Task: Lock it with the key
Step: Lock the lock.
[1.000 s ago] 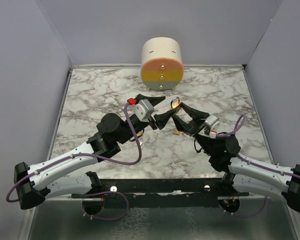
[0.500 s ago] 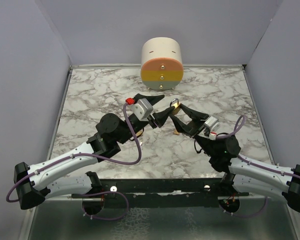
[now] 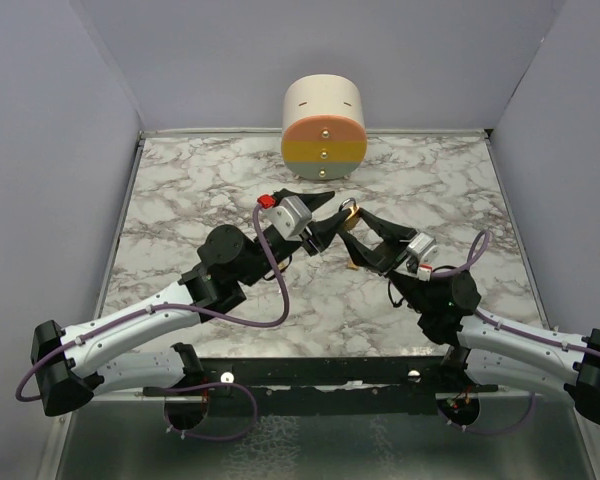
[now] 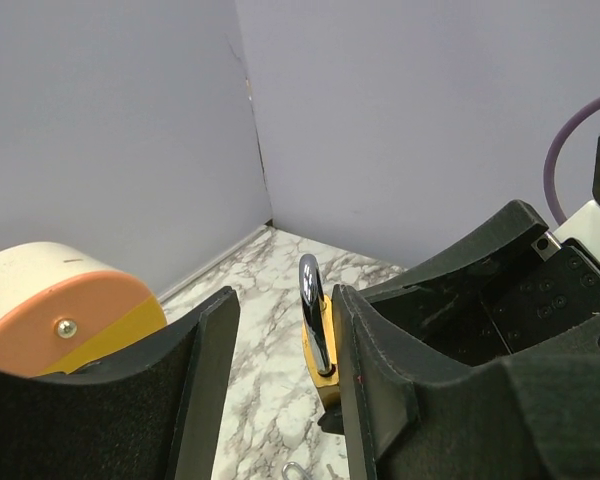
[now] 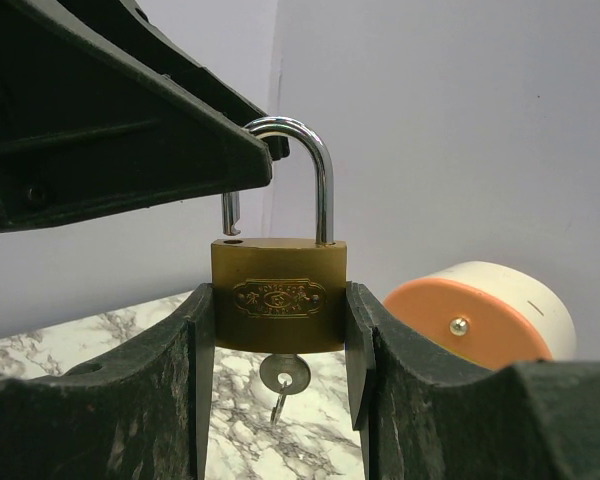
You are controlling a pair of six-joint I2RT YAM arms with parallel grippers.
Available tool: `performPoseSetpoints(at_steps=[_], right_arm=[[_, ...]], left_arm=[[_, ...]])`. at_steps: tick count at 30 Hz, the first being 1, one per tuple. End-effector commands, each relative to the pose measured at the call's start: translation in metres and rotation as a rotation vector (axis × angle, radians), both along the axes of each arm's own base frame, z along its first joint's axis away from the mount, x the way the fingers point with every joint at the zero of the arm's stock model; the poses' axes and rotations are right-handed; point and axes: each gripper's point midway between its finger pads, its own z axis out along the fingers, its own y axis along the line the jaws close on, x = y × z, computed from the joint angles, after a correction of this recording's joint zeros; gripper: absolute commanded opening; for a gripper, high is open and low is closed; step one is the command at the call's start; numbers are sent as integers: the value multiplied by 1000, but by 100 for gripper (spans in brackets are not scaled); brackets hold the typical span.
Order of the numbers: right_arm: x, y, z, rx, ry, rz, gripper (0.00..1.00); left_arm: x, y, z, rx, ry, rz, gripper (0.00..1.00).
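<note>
Brass padlock (image 5: 279, 300) clamped in right tool (image 5: 280, 312) — key (image 5: 283, 378) bow showing, blade hidden.

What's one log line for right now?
right fingers clamp brass padlock | steel shackle open | silver key in its bottom | left fingers open around shackle

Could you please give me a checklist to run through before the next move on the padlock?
1. Right tool clamps padlock body: ok.
2. Padlock upright, shackle on top: ok.
3. Shackle latched: not ok, its free end is out of its hole.
4. Key in the keyhole underneath: ok.
5. Left tool straddles shackle: ok, jaws apart.
6. Left tool touching shackle: cannot tell.
</note>
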Motion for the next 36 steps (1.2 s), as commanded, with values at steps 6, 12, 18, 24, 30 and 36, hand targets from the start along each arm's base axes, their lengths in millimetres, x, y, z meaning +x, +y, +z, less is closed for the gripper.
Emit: performPoseSetpoints(at_steps=[6,12,18,24,30,36], right_arm=[[-6,-2,11,18,-41,5,1],[-6,0,10,16,-37,6,1],[-5,-2,13,27,-34,-1,1],[0,-5,21,51,-31,-31,1],[5,-7,29,85,-20,-60,1],[4,-6,40,94,-36,-64,1]], left_arm=[[-7,4,29,-73,-39,-23,42],[-9,2,28,-72,-38,-35,23],[-10,1,24,-71,-21,-42,0],[-10,-1,11,-83,38,-57,0],[-8,2,-5,-114,105,-48,0],[-6,3,-19,-122,143,-37,0]])
